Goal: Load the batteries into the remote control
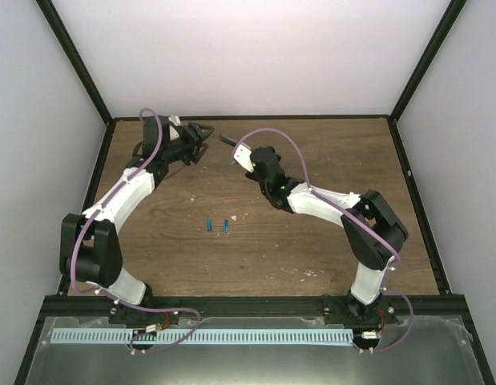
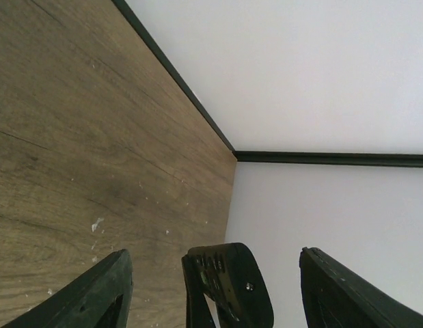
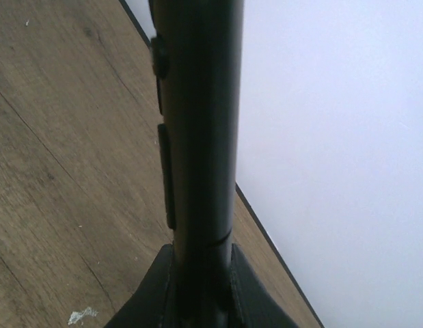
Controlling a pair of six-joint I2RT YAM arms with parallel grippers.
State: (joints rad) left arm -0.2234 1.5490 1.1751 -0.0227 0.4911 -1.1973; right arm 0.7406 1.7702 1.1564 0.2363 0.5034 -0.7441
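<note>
The remote control [image 1: 228, 140] is a slim black bar held off the table near the back wall. My right gripper [image 1: 240, 155] is shut on one end of it. In the right wrist view the remote [image 3: 197, 137] rises straight out of the gripper [image 3: 199, 256], side buttons on its left. My left gripper [image 1: 201, 138] is open, and the remote's rounded far end [image 2: 228, 287] sits just ahead of the wide-apart jaws of this gripper [image 2: 214, 258], touching neither. Two blue batteries [image 1: 209, 224] [image 1: 226, 224] lie side by side on the wooden table [image 1: 312, 241], well in front of both grippers.
White walls with a black frame [image 1: 248, 117] close the table at the back and sides. Small white specks [image 1: 310, 273] lie on the wood. A metal rail [image 1: 231, 337] runs along the near edge by the arm bases.
</note>
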